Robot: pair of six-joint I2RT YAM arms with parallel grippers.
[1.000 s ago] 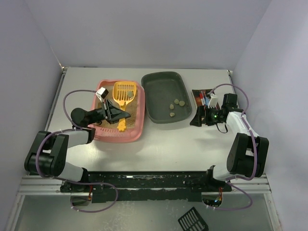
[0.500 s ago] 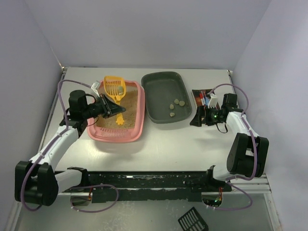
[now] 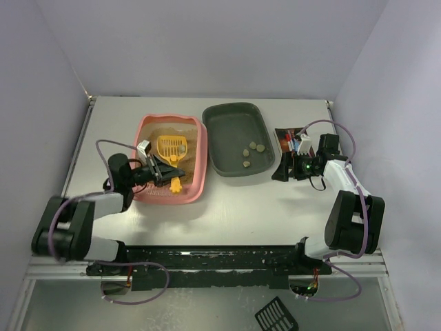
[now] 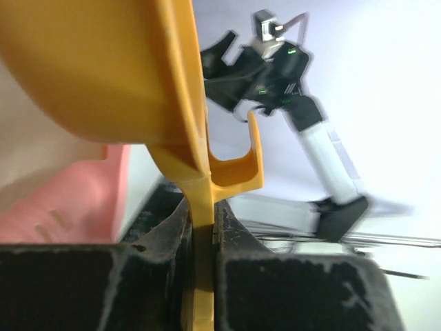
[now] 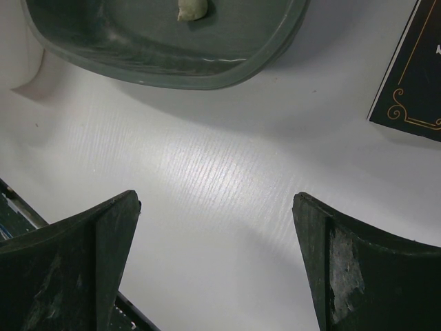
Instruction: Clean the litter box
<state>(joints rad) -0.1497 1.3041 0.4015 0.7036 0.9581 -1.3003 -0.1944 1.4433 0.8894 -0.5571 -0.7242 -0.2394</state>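
Note:
The pink litter box with tan litter sits left of centre. My left gripper is shut on the handle of a yellow slotted scoop, whose head is over the litter in the middle of the box. In the left wrist view the scoop fills the upper left, its handle clamped between my fingers, with the pink box rim below. I cannot tell whether the scoop holds anything. My right gripper is open and empty above bare table; in the right wrist view it is wide open.
A dark grey tray stands right of the litter box with four small clumps in it; its near rim and one clump show in the right wrist view. A dark printed card lies by the right arm.
My left arm has pulled back toward the near side with the scoop, and the scoop head moved from the box's far rim to over its middle. The right arm has not moved.

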